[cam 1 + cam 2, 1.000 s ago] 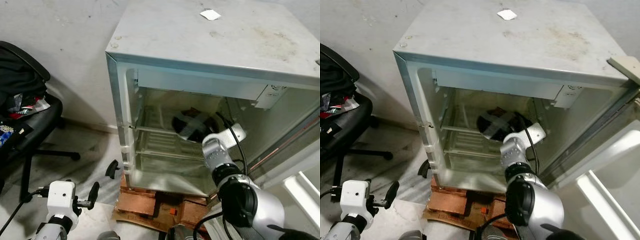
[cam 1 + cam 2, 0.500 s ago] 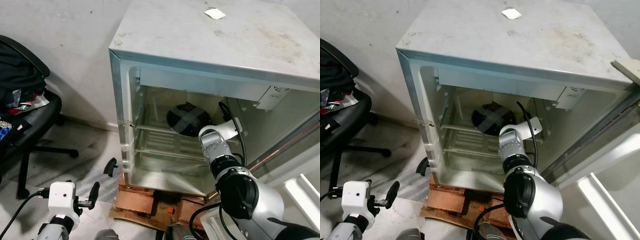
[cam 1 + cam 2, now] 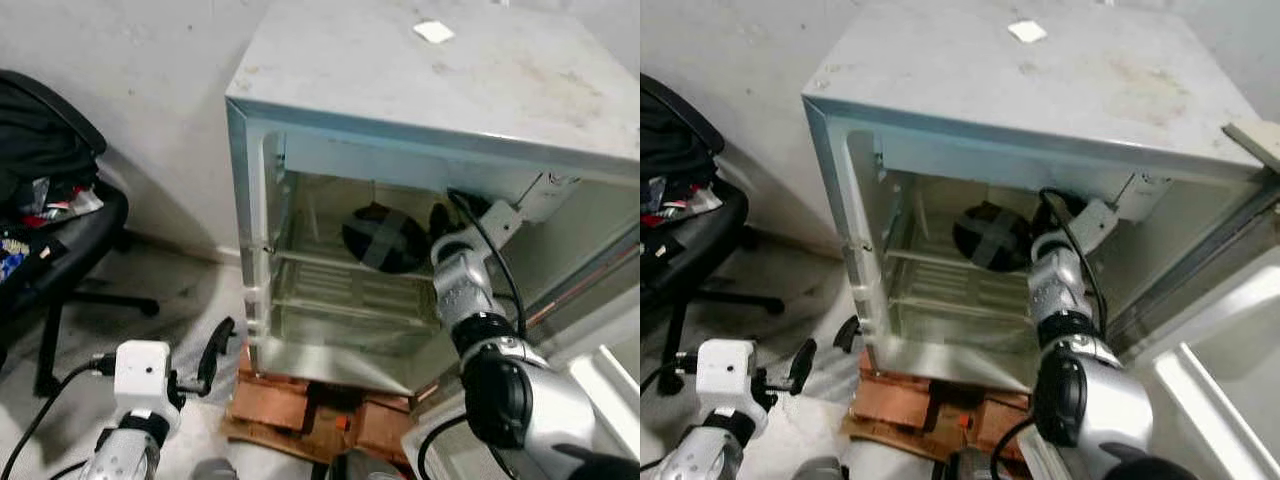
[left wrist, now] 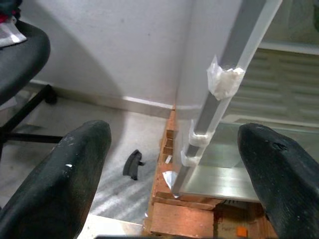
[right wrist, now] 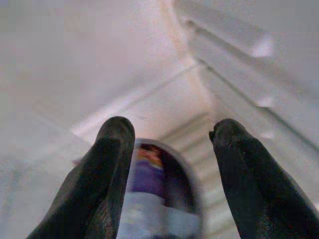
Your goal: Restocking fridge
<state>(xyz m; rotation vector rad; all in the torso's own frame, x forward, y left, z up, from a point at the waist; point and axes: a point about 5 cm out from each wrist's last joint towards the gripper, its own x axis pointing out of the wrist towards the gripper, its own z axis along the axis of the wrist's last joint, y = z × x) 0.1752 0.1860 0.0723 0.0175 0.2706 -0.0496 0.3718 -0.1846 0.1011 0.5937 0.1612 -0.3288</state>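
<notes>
Both hands spread, gripping nothing: right hand (image 5: 169, 184) inside fridge (image 3: 420, 110) near taped round container (image 3: 382, 240); left hand (image 4: 169, 189) low outside.

A black office chair (image 3: 55, 240) piled with clothes stands by the wall. A black plastic fragment (image 4: 132, 165) lies on the floor near a wooden pallet (image 3: 300, 410).

A bare utility corner of a home, used like a storeroom.

A small, scuffed fridge (image 3: 430, 90) stands open on a wooden pallet (image 3: 300, 405) against a plain stained wall (image 3: 130, 80); left of the fridge, a black office chair (image 3: 60, 250) is heaped with clothes, on a rough concrete floor (image 3: 170, 290).
</notes>
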